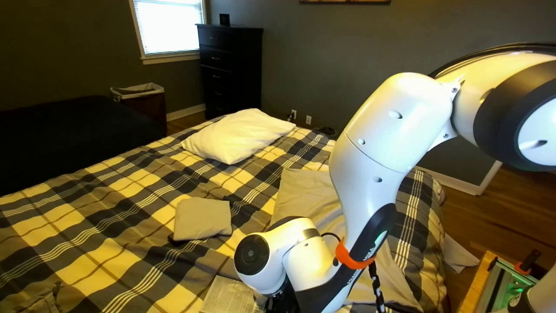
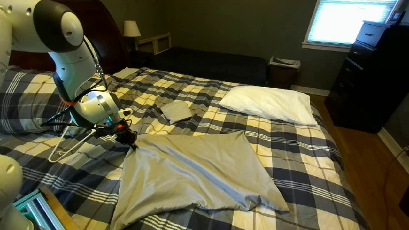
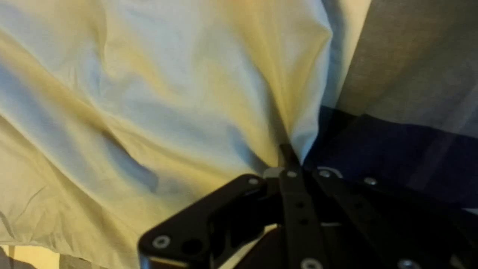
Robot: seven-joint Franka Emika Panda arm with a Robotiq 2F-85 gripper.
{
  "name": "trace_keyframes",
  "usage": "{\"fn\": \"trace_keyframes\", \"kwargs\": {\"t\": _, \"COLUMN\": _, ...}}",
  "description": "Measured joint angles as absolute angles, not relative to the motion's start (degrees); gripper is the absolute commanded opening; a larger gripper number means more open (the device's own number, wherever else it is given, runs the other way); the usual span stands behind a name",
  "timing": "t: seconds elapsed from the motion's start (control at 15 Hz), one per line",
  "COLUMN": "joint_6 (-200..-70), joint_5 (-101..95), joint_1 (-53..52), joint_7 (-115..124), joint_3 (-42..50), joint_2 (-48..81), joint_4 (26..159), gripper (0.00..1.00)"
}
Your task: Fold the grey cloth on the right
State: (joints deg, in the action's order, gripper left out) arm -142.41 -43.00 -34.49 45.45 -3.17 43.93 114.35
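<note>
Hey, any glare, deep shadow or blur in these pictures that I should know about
In both exterior views, the window glares nearly white and the dresser sinks largely into black; in the wrist view, the grey cloth looks somewhat soft, tinted yellow and bluish with shadowed creases, and the gripper is mostly dark.

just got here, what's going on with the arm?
The gripper has the big grey cloth pinched by its edge, near a corner. The cloth is spread wrinkled across the plaid bed, not yet folded. Whether the pinched part is clear of the bed is hard to tell. A smaller grey cloth, seemingly folded, and a white pillow lie on the bed, apart from the gripper.
</note>
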Motion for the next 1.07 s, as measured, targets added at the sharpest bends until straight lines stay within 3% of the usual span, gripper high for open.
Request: {"fn": "trace_keyframes", "kwargs": {"t": 1.07, "joint_6": -139.9, "joint_5": -35.6, "joint_1": -24.7, "joint_7": 43.4, "joint_3": 2.2, "joint_2": 35.7, "joint_4": 110.9, "gripper": 0.00}}
